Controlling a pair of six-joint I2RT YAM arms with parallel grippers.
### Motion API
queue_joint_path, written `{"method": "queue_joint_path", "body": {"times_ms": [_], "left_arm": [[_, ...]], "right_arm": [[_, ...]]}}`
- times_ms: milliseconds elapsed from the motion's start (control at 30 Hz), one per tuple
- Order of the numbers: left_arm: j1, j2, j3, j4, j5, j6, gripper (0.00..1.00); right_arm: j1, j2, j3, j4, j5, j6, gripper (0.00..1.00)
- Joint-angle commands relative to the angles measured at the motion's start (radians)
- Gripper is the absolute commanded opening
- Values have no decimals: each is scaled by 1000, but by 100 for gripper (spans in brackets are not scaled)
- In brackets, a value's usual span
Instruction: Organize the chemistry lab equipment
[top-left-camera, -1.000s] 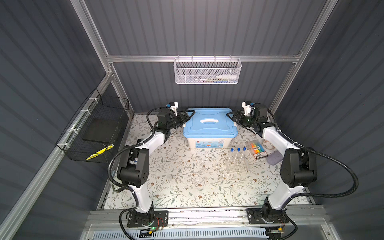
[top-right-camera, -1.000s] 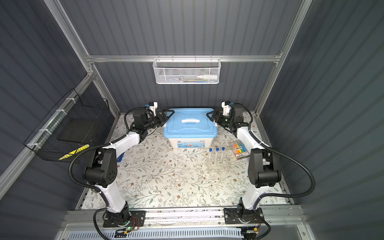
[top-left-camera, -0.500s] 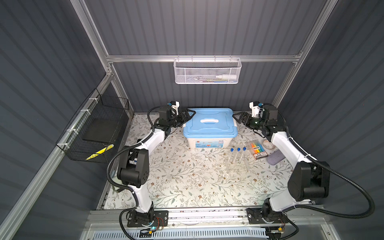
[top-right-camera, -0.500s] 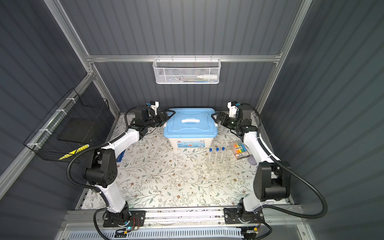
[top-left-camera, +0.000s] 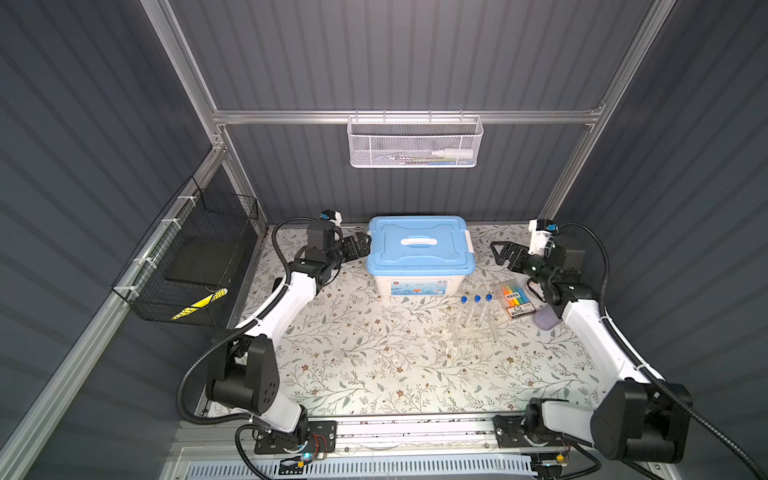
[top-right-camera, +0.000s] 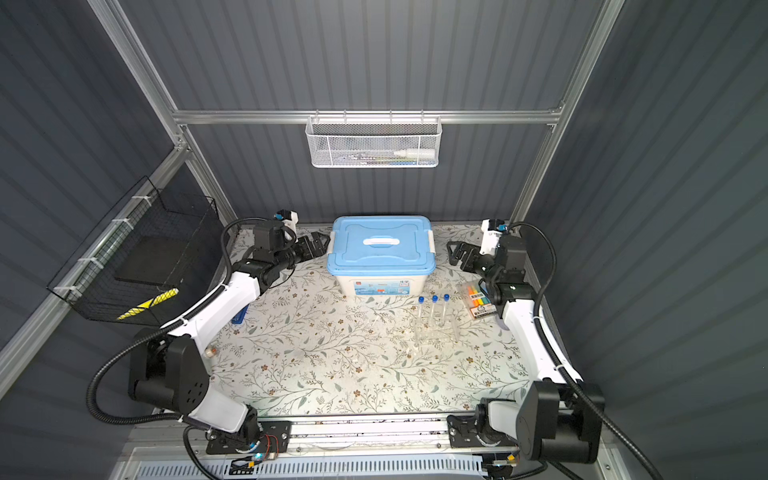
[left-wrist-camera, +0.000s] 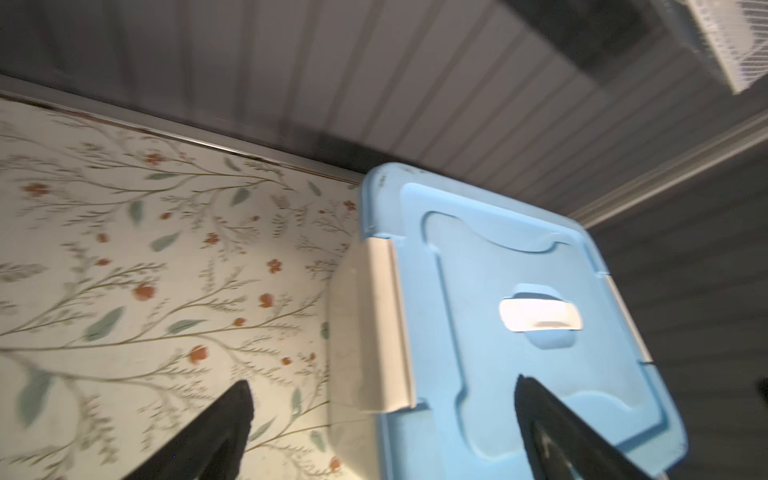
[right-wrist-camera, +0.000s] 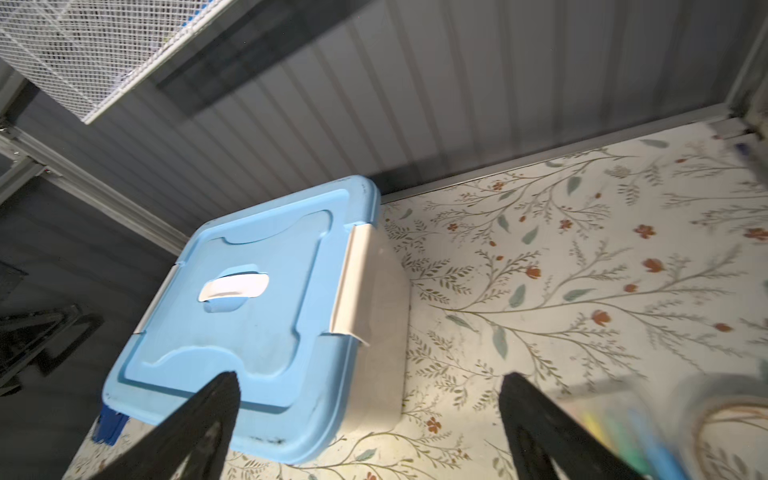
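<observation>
Right fingers (right-wrist-camera: 199, 428) drawn back from blue-lidded box (top-left-camera: 419, 257), spread open, left fingers (left-wrist-camera: 208, 432) open beside it

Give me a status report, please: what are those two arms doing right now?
Left jaws, right jaws open, empty, flanking the closed storage box. Test tubes upright in rack, untouched. Highlighter pack beside rack, near right arm.

my flowered desk (top-left-camera: 374, 374) carries a blue-lidded box (top-left-camera: 419, 249), then the clear tube rack (top-left-camera: 473, 332) near a highlighter pack (top-left-camera: 515, 301).
</observation>
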Motion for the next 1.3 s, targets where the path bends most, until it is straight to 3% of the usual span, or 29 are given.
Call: {"method": "queue_joint_path", "body": {"times_ms": [0, 267, 533, 833, 1100, 1267], "left_arm": [[10, -55, -67, -71, -254, 85, 100], [131, -167, -292, 32, -306, 98, 100], [151, -154, -379, 76, -381, 168, 100], [152, -163, -492, 185, -435, 224, 100], [152, -129, -522, 235, -500, 216, 100], [152, -129, -571, 330, -517, 219, 100]], "right_arm": [[-29, -55, -70, 59, 114, -44, 99], [-162, -181, -261, 169, 146, -28, 99], [-253, -233, -392, 219, 153, -60, 99], [-254, -253, -552, 417, 102, -62, 99], [-241, -200, -625, 567, 122, -62, 99], [-175, -136, -640, 651, 191, -110, 99]]}}
